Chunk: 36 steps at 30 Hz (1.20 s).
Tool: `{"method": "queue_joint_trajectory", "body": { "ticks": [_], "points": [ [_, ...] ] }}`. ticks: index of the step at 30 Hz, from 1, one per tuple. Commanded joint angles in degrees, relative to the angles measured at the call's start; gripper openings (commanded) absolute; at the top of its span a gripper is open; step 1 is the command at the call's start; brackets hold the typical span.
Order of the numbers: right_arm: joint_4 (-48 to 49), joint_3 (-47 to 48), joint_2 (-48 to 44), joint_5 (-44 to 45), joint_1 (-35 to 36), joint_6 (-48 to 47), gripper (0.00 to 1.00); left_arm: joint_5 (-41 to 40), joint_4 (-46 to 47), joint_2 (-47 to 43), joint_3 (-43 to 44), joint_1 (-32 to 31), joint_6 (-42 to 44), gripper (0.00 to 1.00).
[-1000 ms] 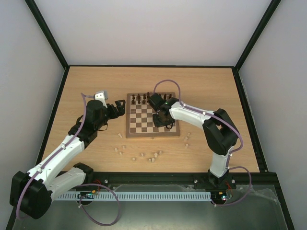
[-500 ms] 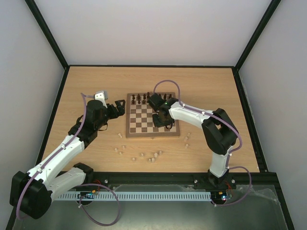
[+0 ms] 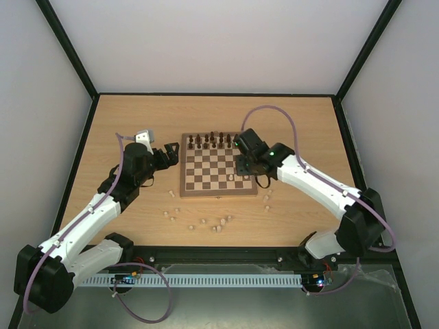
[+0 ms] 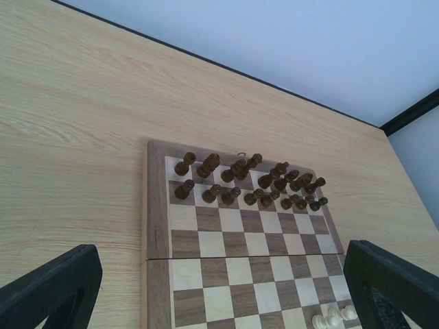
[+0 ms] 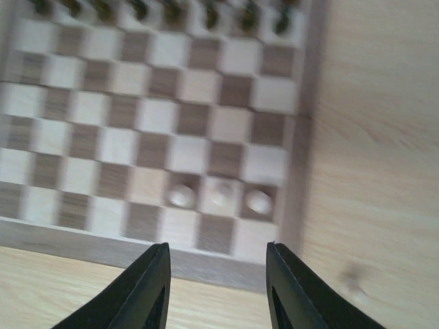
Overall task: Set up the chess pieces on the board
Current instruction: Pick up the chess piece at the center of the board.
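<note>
The board [image 3: 185, 168] lies mid-table. Dark brown chess pieces [image 3: 206, 142] fill its two far rows; they also show in the left wrist view [image 4: 247, 181]. Three pale pieces [image 5: 219, 197] stand in a row near the board's near right corner, also visible from above [image 3: 238, 178]. Several pale pieces [image 3: 206, 221] lie loose on the table in front of the board. My right gripper [image 3: 247, 171] is open and empty above the board's near right edge [image 5: 206, 264]. My left gripper [image 3: 168, 155] is open and empty, just left of the board.
A few more loose pale pieces [image 3: 267, 199] lie off the board's near right corner; one shows blurred in the right wrist view [image 5: 353, 281]. Black frame rails and white walls bound the table.
My right arm has swung its elbow out to the right and its gripper has moved right, from over the board to its right edge. The left arm has not moved.
</note>
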Motion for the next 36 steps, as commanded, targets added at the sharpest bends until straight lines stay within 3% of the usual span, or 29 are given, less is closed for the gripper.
{"method": "queue_joint_trajectory", "body": {
  "ticks": [1,10,22,28,36],
  "points": [
    [-6.5,-9.7,-3.8,2.2,-4.5,3.7,0.40,-0.3,-0.5,-1.0,1.3,-0.1,0.1,1.00],
    [-3.9,-19.3,-5.4,1.9,-12.3,5.4,0.41,0.7,-0.3,-0.8,1.1,0.0,-0.2,1.00],
    [0.9,-21.9,2.1,-0.6,-12.9,5.3,0.38,0.9,-0.3,-0.9,1.1,0.1,-0.2,1.00],
    [2.7,-22.9,4.5,-1.7,-13.0,4.9,0.32,0.8,-0.3,-0.7,1.0,0.2,-0.2,1.00],
    [2.8,-22.7,4.6,-0.7,-13.4,5.0,0.10,1.0,-0.1,-0.3,1.0,0.3,-0.1,0.99]
  ]
}}
